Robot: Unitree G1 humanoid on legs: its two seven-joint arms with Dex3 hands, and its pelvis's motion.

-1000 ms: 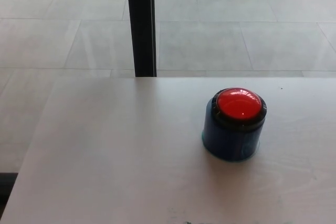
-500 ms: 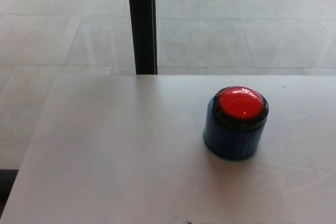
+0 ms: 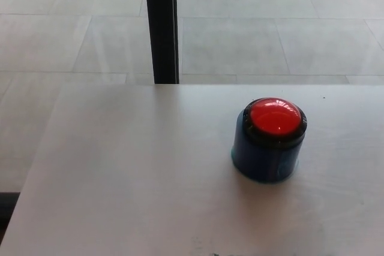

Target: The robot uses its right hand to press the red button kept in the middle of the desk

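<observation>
red button alone on the counter, no hand showing

starting at the left, you see the counter [image 3: 132, 172], a pale, plain surface whose left edge runs at a slant from the far left corner down toward the near left corner. beyond that edge you see the grey tiled floor [image 3: 54, 40], and a small dark shape sits at the very bottom left of the picture, too little of it showing to tell what it is.

moving right along the far edge, you meet a black upright post [image 3: 161, 25] that rises from just behind the counter's far edge and runs out of the top of the picture. the tiled floor carries on behind it to the right.

further right, you find the red button [image 3: 275, 116]. it is a glossy red dome set in a black ring, on top of a round blue base [image 3: 264, 160] that stands upright on the counter. it sits right of the counter's middle as you see it, nearer the far edge than the near one, and well apart from the left edge. nothing touches it, and a soft shadow lies on the counter around the foot of the base.

you cannot tell how either hand is set, spread or pressed together, because neither the left nor the right one appears in the head view.
</observation>
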